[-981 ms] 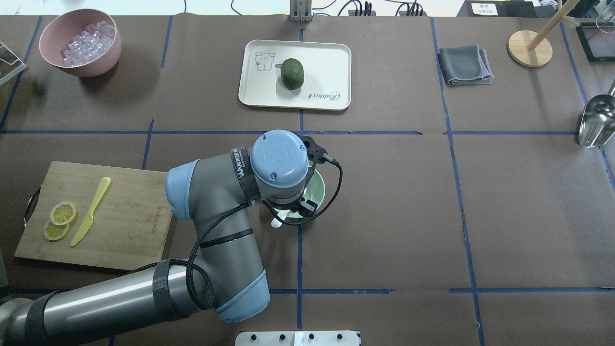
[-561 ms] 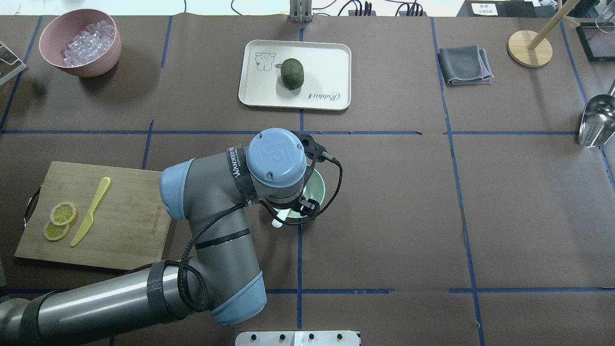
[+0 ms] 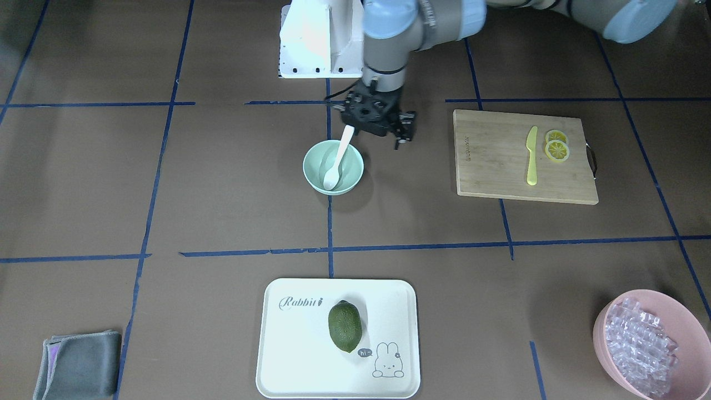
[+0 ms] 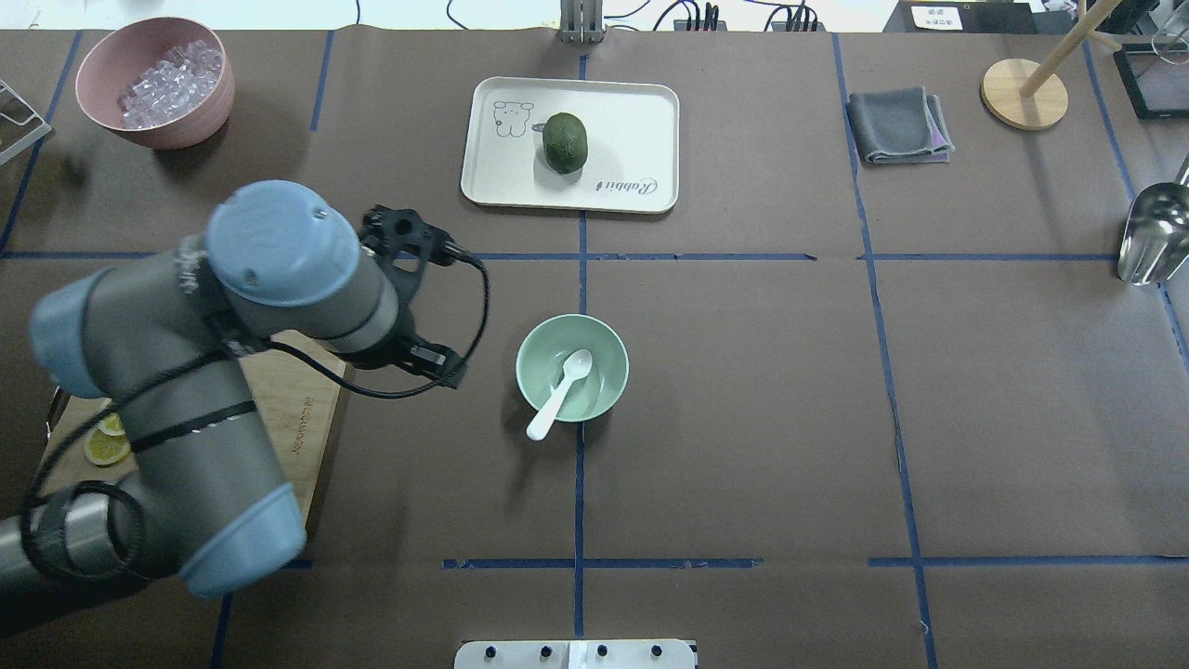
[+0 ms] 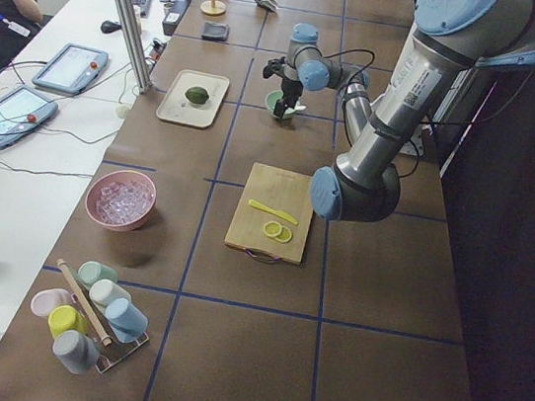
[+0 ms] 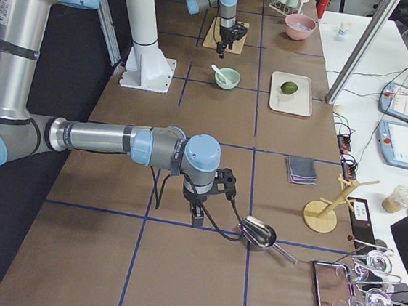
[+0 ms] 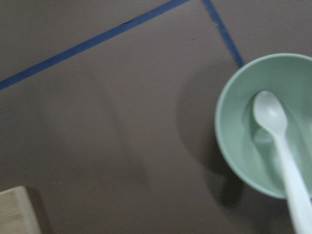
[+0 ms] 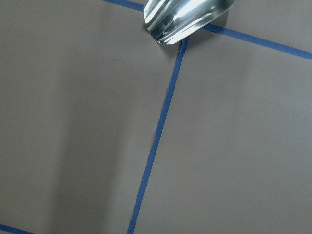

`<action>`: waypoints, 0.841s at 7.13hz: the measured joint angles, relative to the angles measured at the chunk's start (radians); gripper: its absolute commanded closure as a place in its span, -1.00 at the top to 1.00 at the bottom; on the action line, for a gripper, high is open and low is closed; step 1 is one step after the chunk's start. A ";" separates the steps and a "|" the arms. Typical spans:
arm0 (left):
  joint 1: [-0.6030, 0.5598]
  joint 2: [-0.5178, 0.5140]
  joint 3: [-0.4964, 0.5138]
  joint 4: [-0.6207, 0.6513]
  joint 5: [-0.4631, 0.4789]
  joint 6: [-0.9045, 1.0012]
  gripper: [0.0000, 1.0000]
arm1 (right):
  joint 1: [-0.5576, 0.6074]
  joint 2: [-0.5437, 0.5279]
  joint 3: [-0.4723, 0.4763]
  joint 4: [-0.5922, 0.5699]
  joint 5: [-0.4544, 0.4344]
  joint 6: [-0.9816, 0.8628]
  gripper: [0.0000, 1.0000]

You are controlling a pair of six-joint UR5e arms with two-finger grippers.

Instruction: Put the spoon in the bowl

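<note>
The pale mint-green bowl stands near the table's middle. The white spoon lies free in it, with its scoop on the bowl's floor and its handle leaning out over the near rim. Both also show in the front view, the bowl and the spoon, and in the left wrist view, the bowl and the spoon. My left gripper hangs open and empty beside the bowl, toward the cutting board. My right gripper shows only in the right side view; it is open and empty.
A wooden cutting board with a yellow knife and lemon slices lies on my left. A white tray holds a green fruit. There is also a pink bowl of ice cubes, a grey cloth and a metal scoop.
My left arm has swung away to the left from over the bowl. The spoon stays in the bowl, no longer covered by the wrist.
</note>
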 measured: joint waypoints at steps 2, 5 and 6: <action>-0.195 0.176 -0.058 -0.013 -0.135 0.036 1.00 | 0.011 0.000 -0.009 -0.001 0.002 0.006 1.00; -0.543 0.354 0.011 -0.020 -0.300 0.487 1.00 | 0.014 0.004 -0.011 0.000 0.009 0.025 1.00; -0.679 0.396 0.086 -0.021 -0.363 0.669 1.00 | 0.014 0.007 -0.010 0.000 0.012 0.046 1.00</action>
